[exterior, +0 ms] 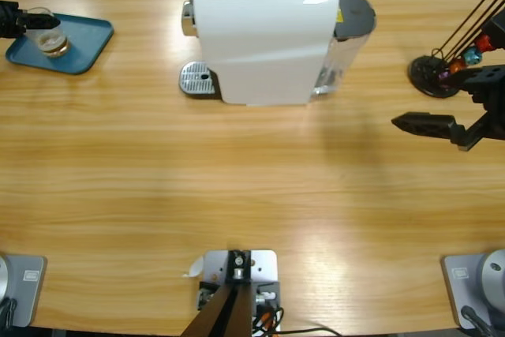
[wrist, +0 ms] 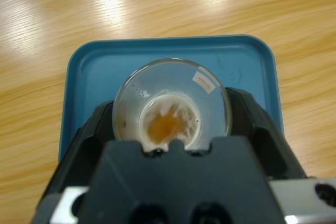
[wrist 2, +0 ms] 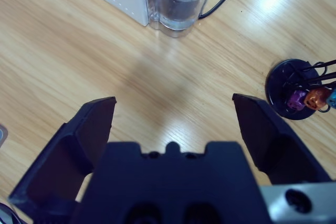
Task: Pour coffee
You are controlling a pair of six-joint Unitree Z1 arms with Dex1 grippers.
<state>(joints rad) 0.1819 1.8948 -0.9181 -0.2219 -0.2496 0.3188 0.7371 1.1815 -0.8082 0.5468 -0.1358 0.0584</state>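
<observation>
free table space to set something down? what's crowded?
Free: the broad bare table in front of the coffee machine, and the strip between it and the blue tray. Crowded: the tray, with the glass between the left gripper's open fingers; the capsule stand by the right gripper.

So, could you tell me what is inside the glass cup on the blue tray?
The glass cup holds a shallow pool of brown coffee with pale foam. The left gripper is open around it on the blue tray, hiding the cup's near edge.
</observation>
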